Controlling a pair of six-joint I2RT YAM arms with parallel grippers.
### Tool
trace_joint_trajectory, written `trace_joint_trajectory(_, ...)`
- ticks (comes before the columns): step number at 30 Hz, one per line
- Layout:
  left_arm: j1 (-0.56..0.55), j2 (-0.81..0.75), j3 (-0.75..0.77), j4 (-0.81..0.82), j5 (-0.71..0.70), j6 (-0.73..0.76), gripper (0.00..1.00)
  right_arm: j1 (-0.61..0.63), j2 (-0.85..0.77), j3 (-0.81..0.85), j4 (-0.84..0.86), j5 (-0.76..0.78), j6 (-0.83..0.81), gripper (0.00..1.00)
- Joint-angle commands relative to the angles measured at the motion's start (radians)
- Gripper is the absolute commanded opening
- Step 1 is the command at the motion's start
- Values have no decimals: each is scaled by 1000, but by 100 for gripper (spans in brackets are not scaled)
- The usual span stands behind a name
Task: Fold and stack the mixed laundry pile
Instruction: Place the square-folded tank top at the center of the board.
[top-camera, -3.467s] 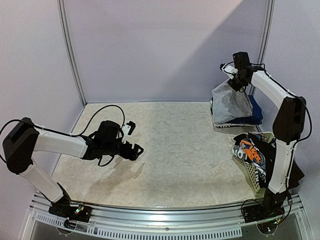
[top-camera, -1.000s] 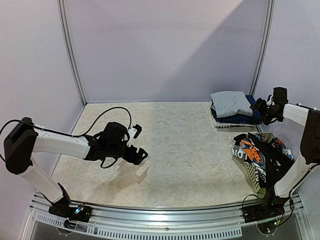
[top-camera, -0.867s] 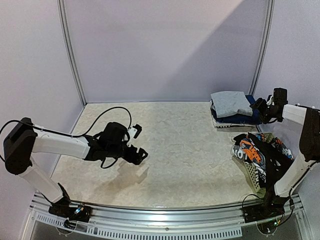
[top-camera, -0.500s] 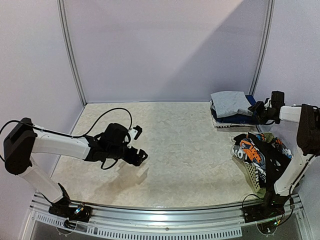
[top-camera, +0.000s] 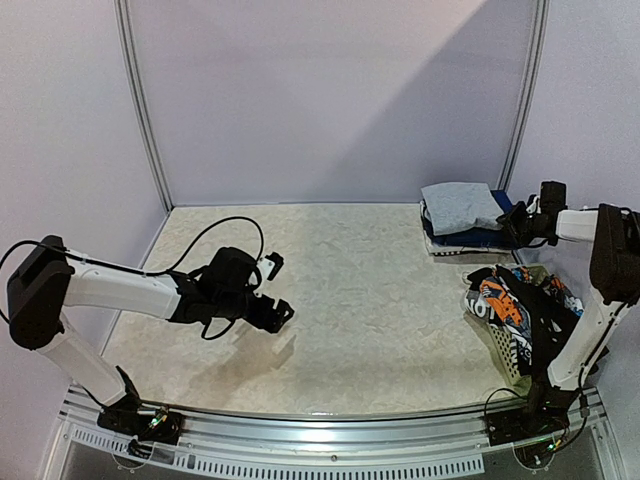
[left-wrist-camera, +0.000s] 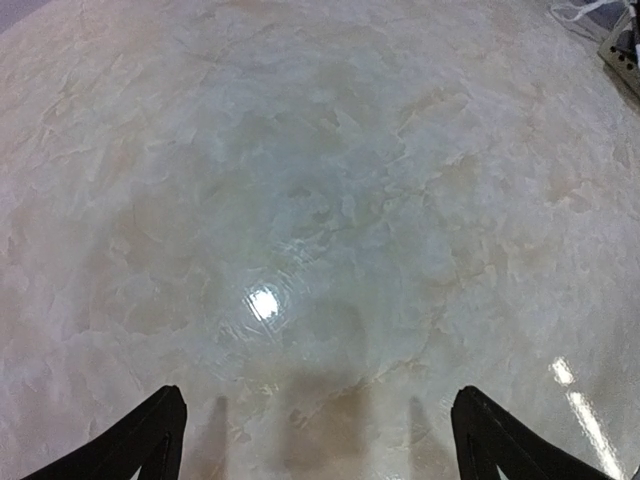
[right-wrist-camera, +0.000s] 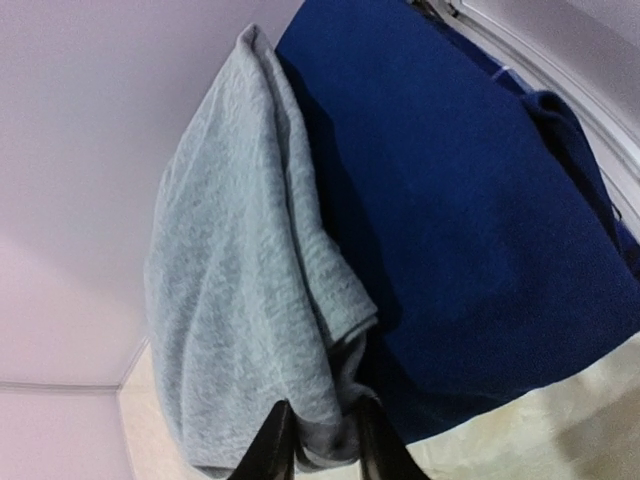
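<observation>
A folded grey shirt (top-camera: 458, 206) lies on top of a stack of navy blue pieces (top-camera: 482, 237) at the back right of the table. My right gripper (top-camera: 516, 222) is at the stack's right edge. In the right wrist view it (right-wrist-camera: 322, 452) is shut on a fold of the grey shirt (right-wrist-camera: 240, 300), beside the navy cloth (right-wrist-camera: 470, 220). More of the laundry pile, an orange-black-white printed piece (top-camera: 497, 300) and a black garment (top-camera: 540, 320), sits in the basket. My left gripper (top-camera: 276, 312) is open and empty, low over bare table (left-wrist-camera: 320, 455).
The yellow-green lattice basket (top-camera: 508, 356) stands at the right front, next to my right arm's base. Booth walls and metal posts close off the back and sides. The marbled tabletop (left-wrist-camera: 300, 200) fills the left wrist view.
The grey shirt, held up in the air 3.5 s ago, now lies on the stack. In the last second my right gripper moved slightly left toward the stack. The left arm barely moved.
</observation>
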Motion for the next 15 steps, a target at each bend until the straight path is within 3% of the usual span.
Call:
trace_joint_trajectory(1,-17,-24,3,-3,-11,1,94,-6,29,49,11,-14,-2,16)
trace_joint_trajectory(5,-17,-27,-6,6,-13,2,94,-5,35,86,-21,-10,-14,0)
trace_joint_trajectory(15,-17,-29,-18,21,-5,7,94,-6,10,258,-245,176,-127,0)
